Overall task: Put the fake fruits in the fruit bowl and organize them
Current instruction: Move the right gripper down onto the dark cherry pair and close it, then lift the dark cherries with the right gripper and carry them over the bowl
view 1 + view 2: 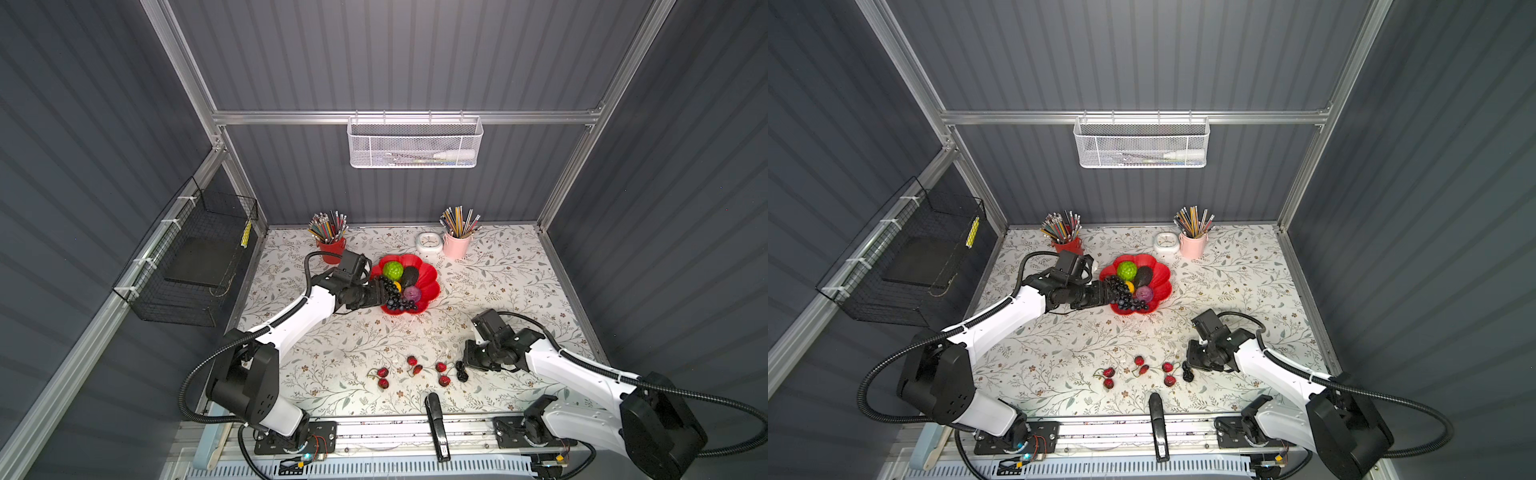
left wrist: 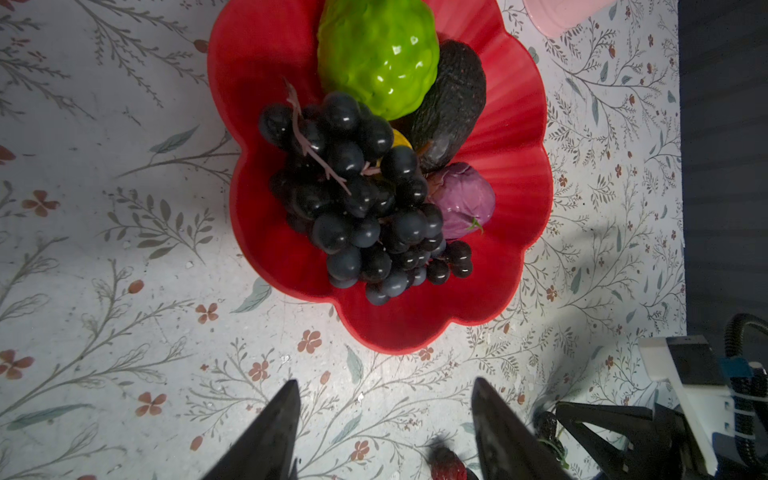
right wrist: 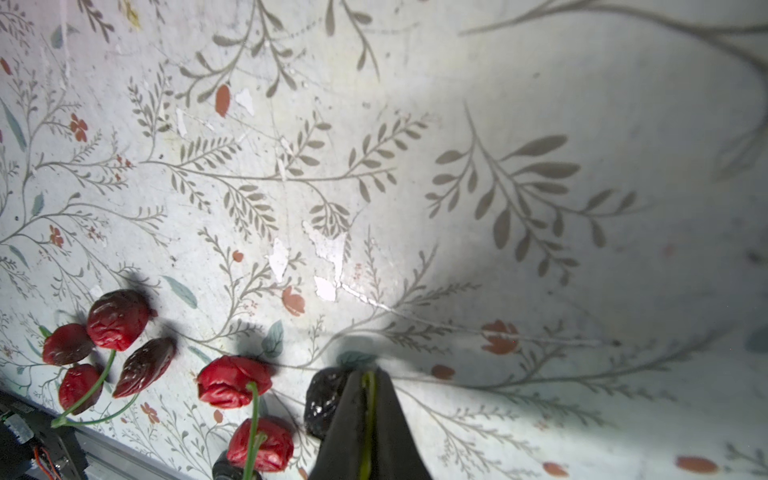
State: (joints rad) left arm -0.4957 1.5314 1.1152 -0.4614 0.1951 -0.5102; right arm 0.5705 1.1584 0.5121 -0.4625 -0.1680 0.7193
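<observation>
a: right gripper [image 3: 368, 382]?
b: pinched on green stem of black cluster [image 3: 324, 401], low centre of wrist view.
a: left gripper [image 2: 386, 399]?
b: spread, empty; fruit bowl [image 2: 266, 62] w/ grape bunch [image 2: 357, 199] just past tips.

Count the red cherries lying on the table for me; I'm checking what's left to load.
6, in three stemmed pairs on the table's near side: left pair, middle pair, right pair beside the right hand. None seems hidden.
</observation>
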